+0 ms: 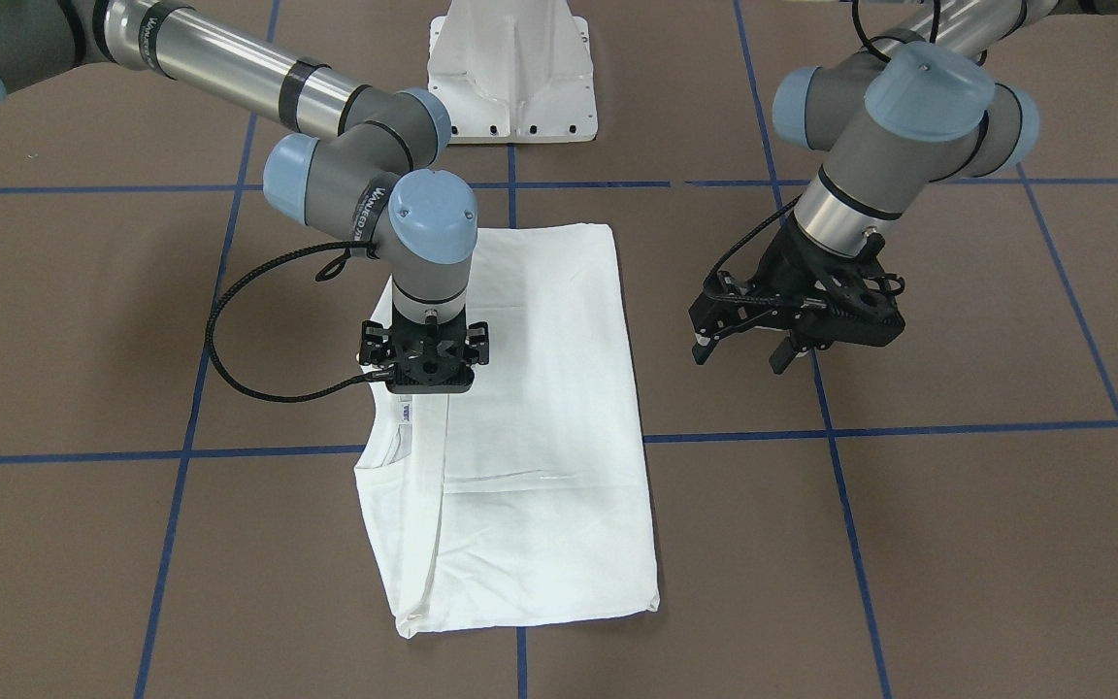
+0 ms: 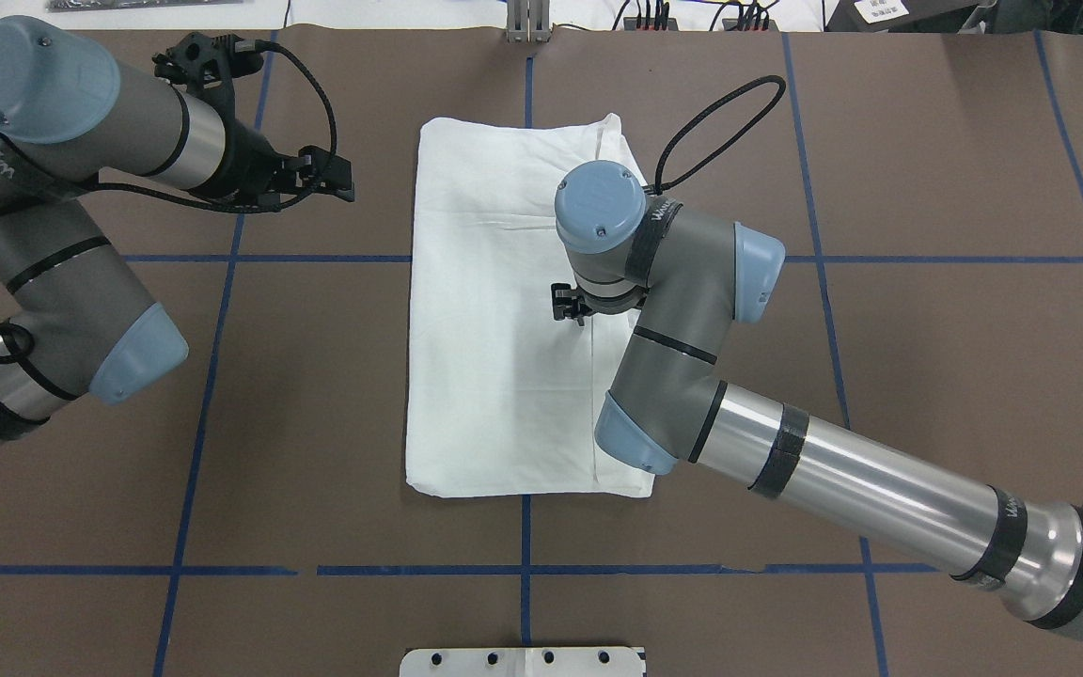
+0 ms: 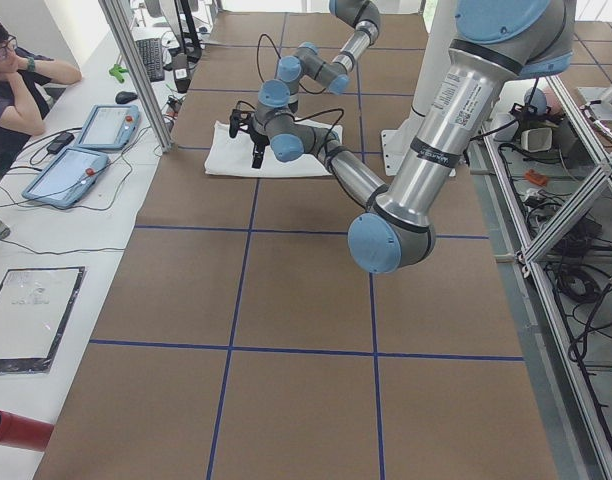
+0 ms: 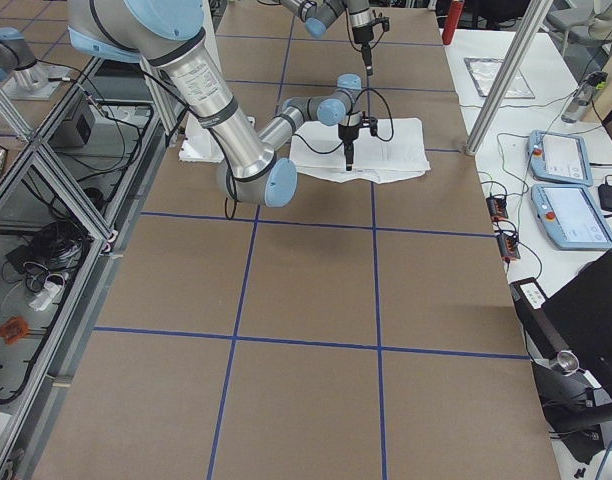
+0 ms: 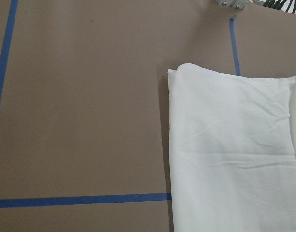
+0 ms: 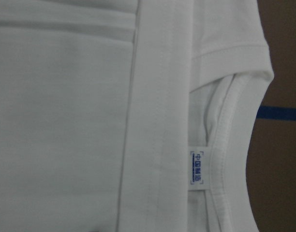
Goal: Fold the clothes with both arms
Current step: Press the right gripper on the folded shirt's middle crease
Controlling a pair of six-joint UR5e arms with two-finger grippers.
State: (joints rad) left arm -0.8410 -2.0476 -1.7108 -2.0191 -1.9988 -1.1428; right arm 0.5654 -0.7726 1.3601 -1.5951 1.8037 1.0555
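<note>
White short-sleeved T-shirt point(image 1: 540, 466) lies flat mid-table, folded into a long rectangle. At its nearest end, on the operators' side, the stacked layers sit loose at the corner, and a careless drag would likely splay them.

Further in, the right gripper point(image 1: 428, 361) points straight down over the collar point(image 6: 230, 145) edge, by the label point(image 6: 197, 169). Its fingers are parted, but I cannot tell whether they touch cloth. Pinching only the top layer there could pull the folded strip loose, and its dangling cable point(image 1: 211, 342) might catch the edge.

Off to the side, the left gripper point(image 1: 739, 361) hangs over bare table point(image 1: 957, 544), fingers spread and empty, well apart from the shirt. A one-armed lift would let that side sag.

Beyond the far end stands the white pedestal point(image 1: 512, 78), apart from the cloth. Brown surface lies open all round.
</note>
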